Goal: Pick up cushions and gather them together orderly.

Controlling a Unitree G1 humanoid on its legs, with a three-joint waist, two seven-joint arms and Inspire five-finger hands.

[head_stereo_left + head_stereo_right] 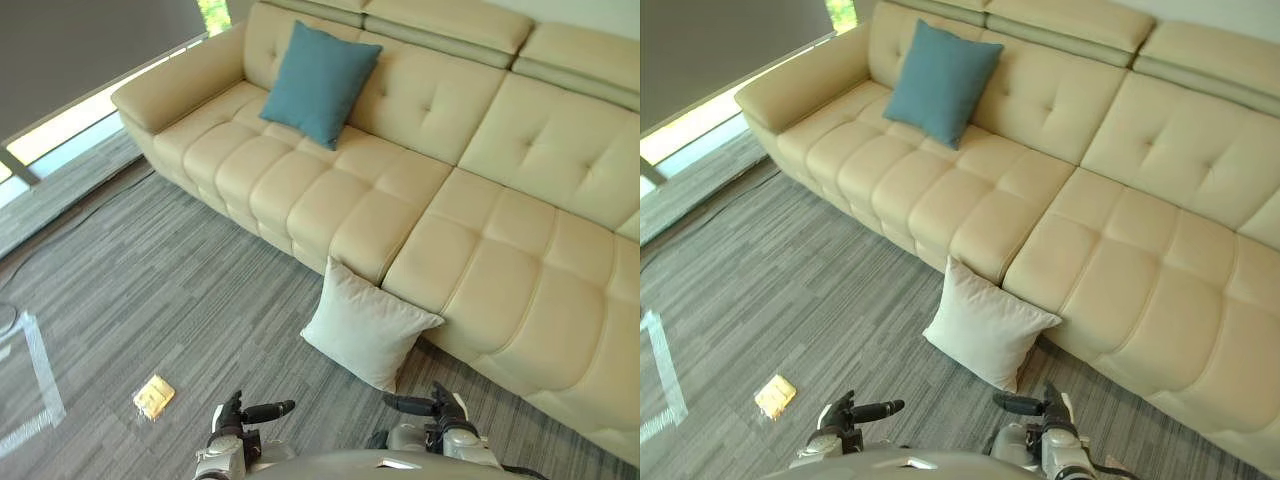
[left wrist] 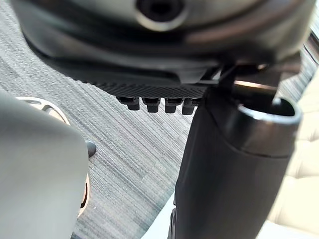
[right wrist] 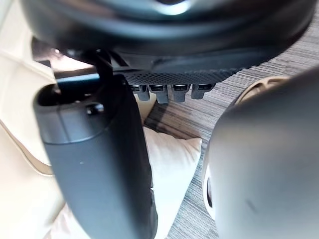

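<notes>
Left eye view: left hand (image 1: 235, 428) low at the 6 o'clock edge, fingers straight and relaxed, holding nothing, thumb sticking out toward 3 o'clock. Left wrist view agrees: fingers (image 2: 149, 103) in a loose row over the grey striped carpet (image 2: 134, 149), nothing between them and the thumb. Right hand (image 1: 442, 418) also at the bottom edge, at 3 o'clock of the left hand and apart from it, thumb pointing to 9 o'clock. Its fingers (image 3: 179, 92) are slack too, with no grasp.

White cushion (image 1: 368, 325) is on the carpet, tilted and leaning on the front of the cream leather sofa (image 1: 520, 250). It's at 1 o'clock from the left hand and 11 o'clock from the right, near both, touched by neither. It also shows past the thumb in the right wrist view (image 3: 174, 164).

Teal cushion (image 1: 320, 80) is up on the sofa seat, propped against the backrest near the armrest end, at 11 o'clock from the white cushion and well apart from it.

Small flat yellow object (image 1: 154, 396) on the carpet at 10 o'clock of the left hand. White tape line (image 1: 40, 365) on the floor further toward 9 o'clock.
</notes>
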